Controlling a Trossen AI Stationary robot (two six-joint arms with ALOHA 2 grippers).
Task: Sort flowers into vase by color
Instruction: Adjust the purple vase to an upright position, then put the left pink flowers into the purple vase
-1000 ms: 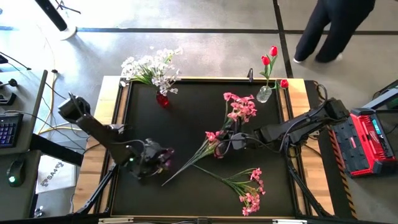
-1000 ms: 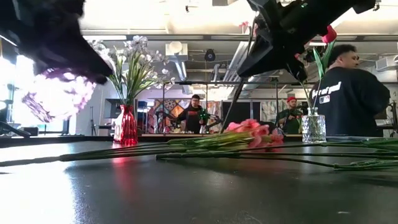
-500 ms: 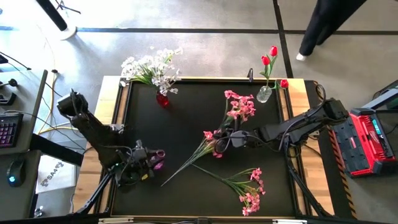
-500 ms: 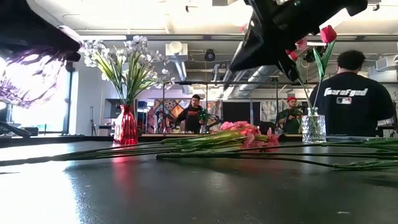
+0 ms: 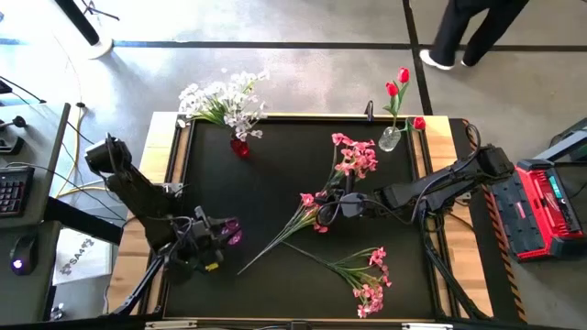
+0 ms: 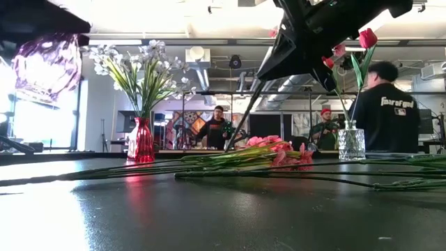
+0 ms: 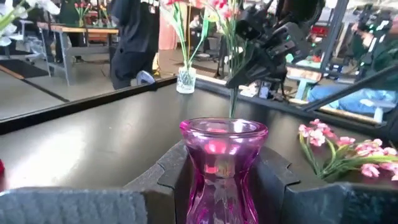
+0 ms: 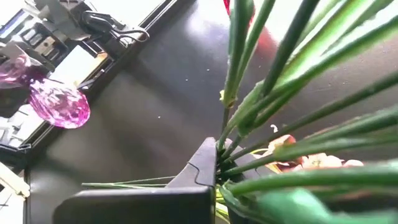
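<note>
Pink sprays (image 5: 359, 158) remain unsorted: right hand (image 5: 341, 205) clamps one bunch, left hand (image 5: 213, 236) holds a pink vase (image 5: 229, 231) above the bench (image 5: 275, 174).

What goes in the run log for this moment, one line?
left gripper: holds purple glass vase aloft | right gripper: shut on pink-blossom spray, lifted | red glass vase: white blossoms

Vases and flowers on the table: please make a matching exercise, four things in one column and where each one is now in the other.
1. pink vase
2. red vase
3. clear vase
4. pink flowers with the raised stem

A. holds white flowers
B. gripped by the right gripper
C. held between the left gripper's fingers
D. holds red flowers

Pairs: 1-C, 2-A, 3-D, 4-B
</note>
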